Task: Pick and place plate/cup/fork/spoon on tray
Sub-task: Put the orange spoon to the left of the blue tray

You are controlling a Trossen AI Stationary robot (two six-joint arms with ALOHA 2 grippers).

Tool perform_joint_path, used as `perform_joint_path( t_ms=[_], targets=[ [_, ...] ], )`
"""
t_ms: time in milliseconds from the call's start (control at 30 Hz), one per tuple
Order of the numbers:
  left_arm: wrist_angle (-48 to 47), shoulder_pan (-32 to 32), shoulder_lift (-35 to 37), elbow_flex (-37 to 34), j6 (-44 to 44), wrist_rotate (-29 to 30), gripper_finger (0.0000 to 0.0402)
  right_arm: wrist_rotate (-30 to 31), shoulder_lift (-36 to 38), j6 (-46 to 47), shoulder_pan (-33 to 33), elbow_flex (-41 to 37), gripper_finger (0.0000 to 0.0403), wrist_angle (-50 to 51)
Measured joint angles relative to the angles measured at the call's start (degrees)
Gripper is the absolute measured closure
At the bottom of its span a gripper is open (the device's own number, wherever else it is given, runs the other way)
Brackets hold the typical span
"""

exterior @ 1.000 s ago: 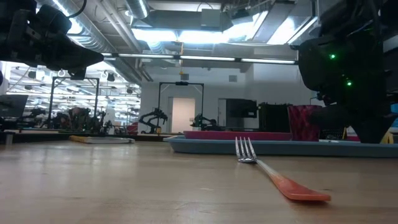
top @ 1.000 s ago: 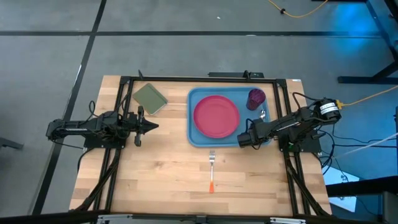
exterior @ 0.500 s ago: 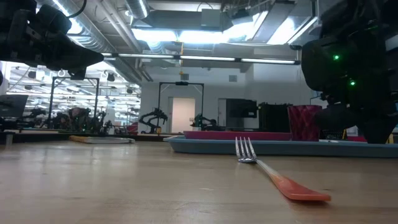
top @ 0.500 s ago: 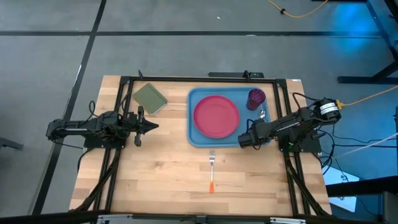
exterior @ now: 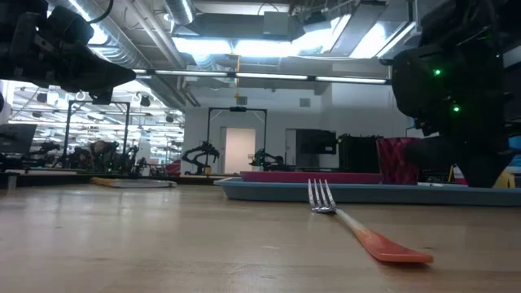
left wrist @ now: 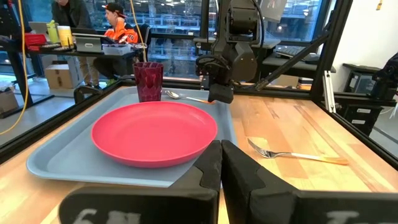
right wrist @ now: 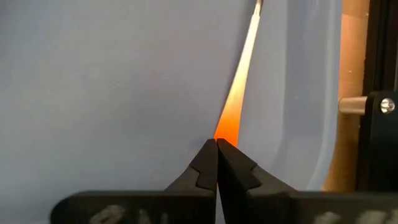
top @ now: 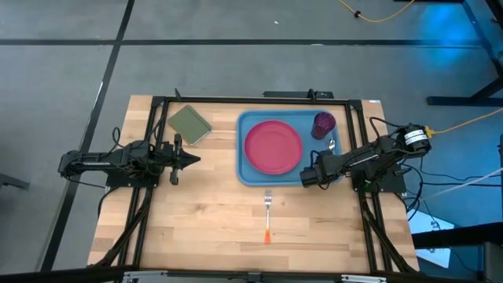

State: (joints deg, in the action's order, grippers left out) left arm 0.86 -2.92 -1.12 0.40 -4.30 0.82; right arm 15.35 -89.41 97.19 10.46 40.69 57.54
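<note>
The right end effector [top: 305,178] is hanging over the tray's [top: 245,174] corner, fingers pressed together at the spoon's [right wrist: 239,87] orange handle. The left end effector [top: 194,159] is waiting closed. The fork [top: 267,214] is lying on the worktop [top: 204,220].

You are looking at one tray [top: 245,149], one plate [top: 273,147], one cup [top: 324,124], one spoon [left wrist: 186,98], one fork [top: 267,214] and one green pad [top: 189,124].
</note>
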Motion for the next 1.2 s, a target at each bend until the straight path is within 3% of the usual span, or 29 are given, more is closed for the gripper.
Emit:
perform_joint_path(
  t_ms=[1200],
  targets=[
    [0.0,0.0,0.0,0.0,0.0,0.0,0.0401,-4.6,0.0,0.0,0.0,-0.1,0.0399,2.8]
  ],
)
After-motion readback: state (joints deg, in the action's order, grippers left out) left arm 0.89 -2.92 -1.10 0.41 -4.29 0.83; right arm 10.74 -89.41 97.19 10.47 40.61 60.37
